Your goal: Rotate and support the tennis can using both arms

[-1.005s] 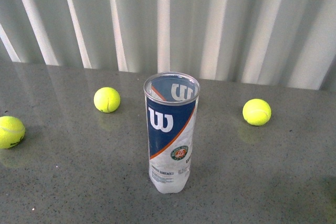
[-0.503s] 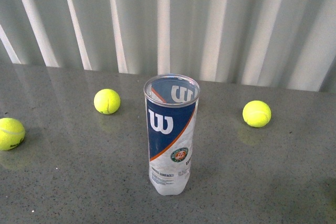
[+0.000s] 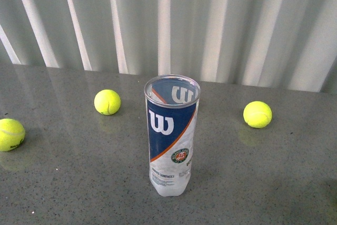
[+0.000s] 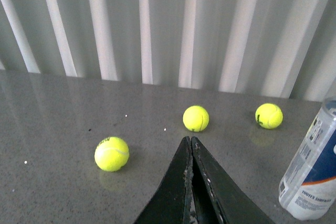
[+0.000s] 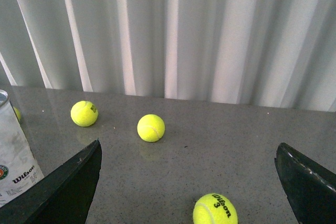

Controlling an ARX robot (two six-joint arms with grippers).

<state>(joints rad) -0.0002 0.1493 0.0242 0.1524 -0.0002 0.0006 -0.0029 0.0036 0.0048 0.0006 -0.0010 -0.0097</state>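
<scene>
The grey table (image 3: 63, 183) is showing in all three views, but no arm is showing in the front view, where the tennis can (image 3: 170, 135) is standing upright in the middle with its white W facing the camera. Only the wrist views are showing the left gripper (image 4: 191, 145) pressed closed and holding nothing, and the right gripper (image 5: 189, 182) spread wide apart. A ball (image 5: 214, 209) there is reading "Wilson 3".
</scene>
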